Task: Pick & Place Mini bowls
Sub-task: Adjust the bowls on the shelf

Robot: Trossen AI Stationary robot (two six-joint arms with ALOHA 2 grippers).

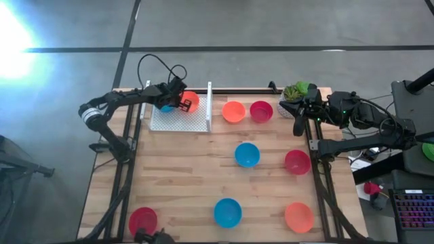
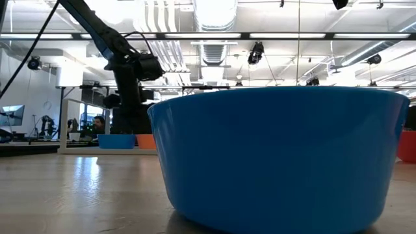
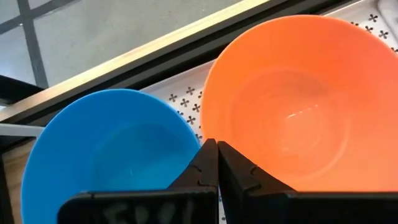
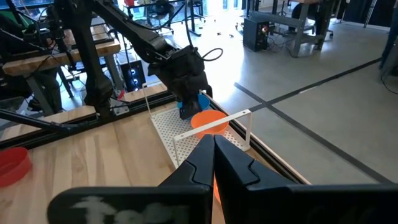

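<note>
Nine mini bowls (image 1: 247, 154), all upright: one orange and one blue touching in perforated tray (image 1: 178, 119) (far left corner); seven spread across surface (image 1: 190, 176).

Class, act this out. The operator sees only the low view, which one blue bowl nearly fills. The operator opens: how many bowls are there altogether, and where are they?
Observer: Nine. Seven are on the table and two are in the tray.
Operator: Which two?
Observer: A blue bowl and an orange bowl, side by side.
Operator: What is the left arm doing there?
Observer: The left end effector is shut and empty, pointing at where those two meet.
</note>
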